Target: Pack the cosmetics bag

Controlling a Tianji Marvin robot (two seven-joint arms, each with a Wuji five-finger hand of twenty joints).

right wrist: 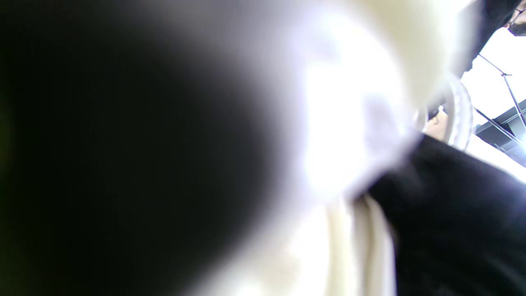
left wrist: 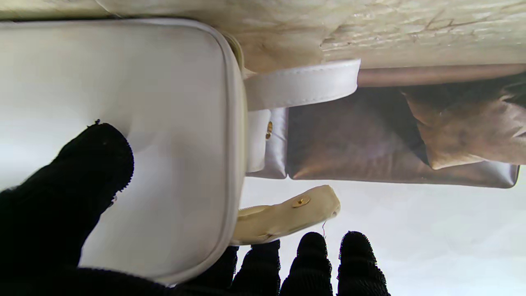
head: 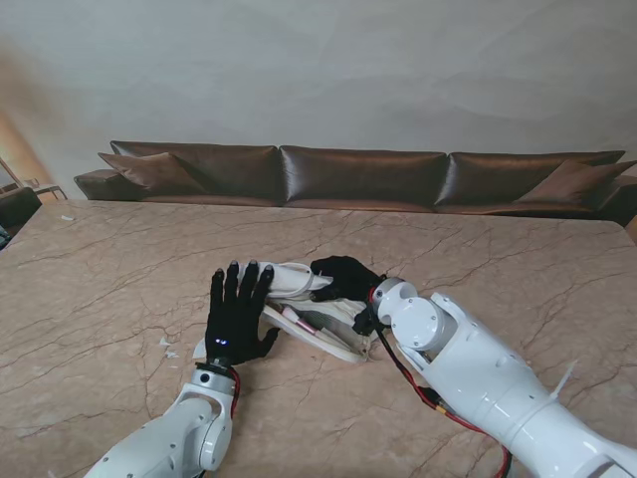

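A white cosmetics bag (head: 314,309) is lying open near the middle of a marble table (head: 119,259), its lid being lifted on the far side. The left hand (head: 237,314), gloved in black, is being laid flat on the bag's left end, fingers (head: 232,282) straight and slightly spread, pointing away; nothing is being gripped by it. From the left wrist view, the bag's smooth white side (left wrist: 164,123) is being touched by the thumb (left wrist: 82,176), with a white strap (left wrist: 302,84) and a cream tab (left wrist: 287,216) seen past its edge. The right hand (head: 343,278) is being curled over the raised lid's far right edge, seemingly holding it up. Pink items inside (head: 307,321) are too small to identify. A brown sofa (head: 358,174) is standing beyond the table. The right wrist view is blurred.
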